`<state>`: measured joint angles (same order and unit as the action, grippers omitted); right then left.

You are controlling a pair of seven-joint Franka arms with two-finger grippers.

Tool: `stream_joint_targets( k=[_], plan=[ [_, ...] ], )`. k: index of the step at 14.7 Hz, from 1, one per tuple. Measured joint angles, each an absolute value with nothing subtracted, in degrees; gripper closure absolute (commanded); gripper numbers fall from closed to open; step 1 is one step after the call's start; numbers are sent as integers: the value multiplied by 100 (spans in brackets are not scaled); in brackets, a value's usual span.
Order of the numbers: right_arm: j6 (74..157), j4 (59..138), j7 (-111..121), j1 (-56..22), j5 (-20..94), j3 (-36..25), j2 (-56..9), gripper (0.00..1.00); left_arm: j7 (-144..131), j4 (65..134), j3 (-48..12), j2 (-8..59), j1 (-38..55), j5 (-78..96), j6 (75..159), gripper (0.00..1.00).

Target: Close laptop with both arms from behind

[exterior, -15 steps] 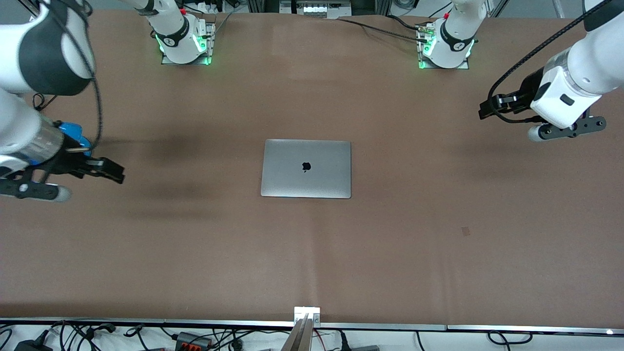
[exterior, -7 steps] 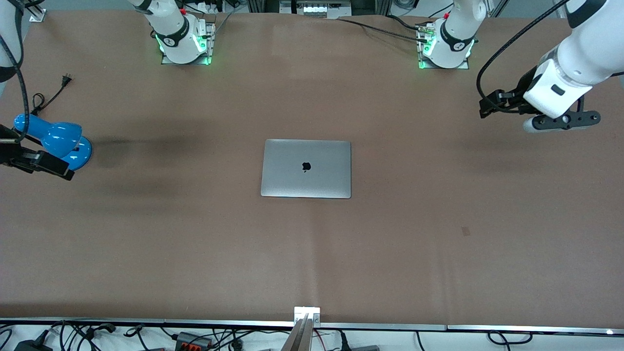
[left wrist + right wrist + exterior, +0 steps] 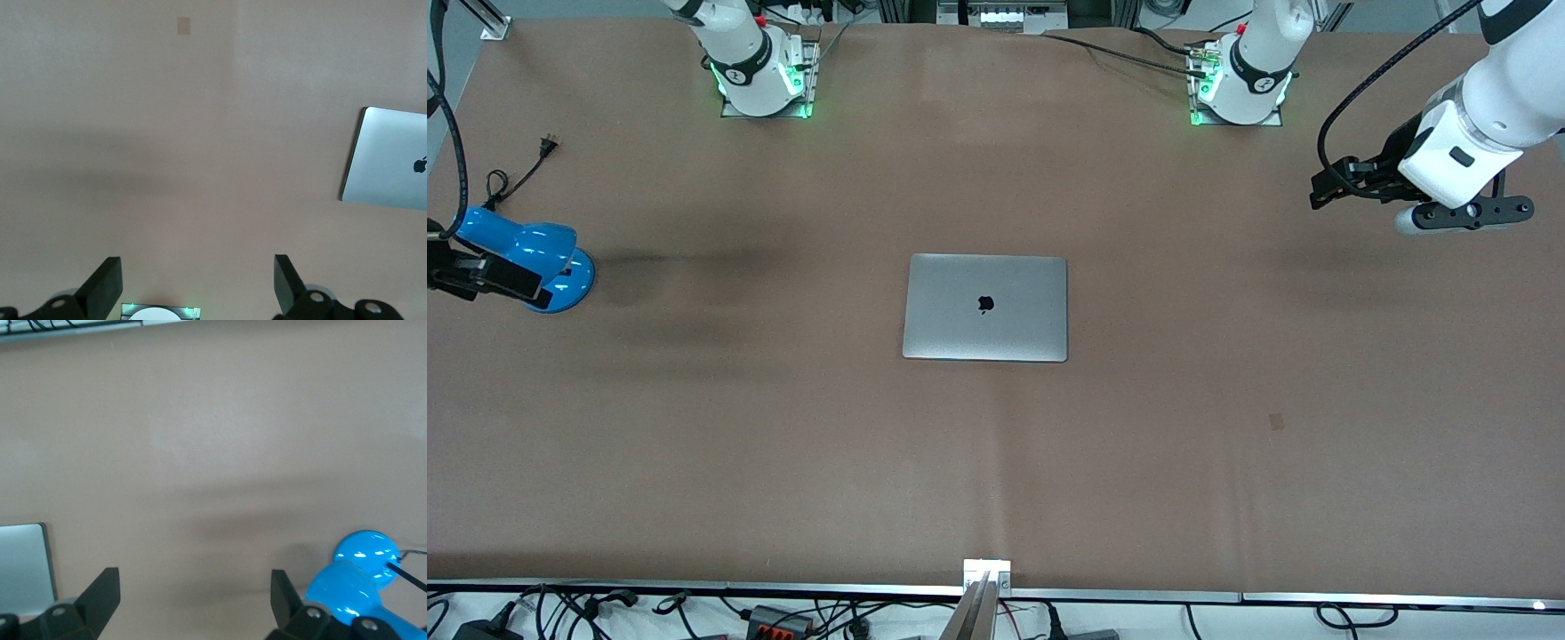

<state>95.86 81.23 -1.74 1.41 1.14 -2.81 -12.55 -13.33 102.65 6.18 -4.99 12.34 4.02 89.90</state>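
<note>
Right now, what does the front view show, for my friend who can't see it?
A closed silver laptop lies flat mid-table, nothing touching it. The left hand and right hand hang open above the table's two ends, a blue lamp under the right one.

The laptop (image 3: 985, 308) lies flat on the brown table (image 3: 1227, 444) near its middle, lid fully down, a slim silver-grey rectangle with rounded corners and a dark apple logo on top. Its long edges run along the table's length. The left tool (image 3: 1320, 191) hangs over the table's left-arm end, fingers spread; the right tool (image 3: 480, 280) hangs over the right-arm end, fingers spread, both well apart from the laptop
</note>
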Motion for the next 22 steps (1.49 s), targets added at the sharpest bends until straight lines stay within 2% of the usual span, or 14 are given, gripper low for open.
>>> stream_joint_targets(
  k=[8, 12, 22],
  plan=[
    [9933, 9708, 105, 119, -52, -203, -108, 0, -1720, 10362, 571, -513, 1103, 325, 8924, 0],
    [9824, 9847, 232, 119, -53, -202, 134, 0, -1925, 10361, 368, -535, 1036, 319, 8932, 0],
    [9660, 9849, 199, 119, -53, -202, 169, 0, -1807, 10360, 258, -618, 930, 309, 8933, 0]
  ],
)
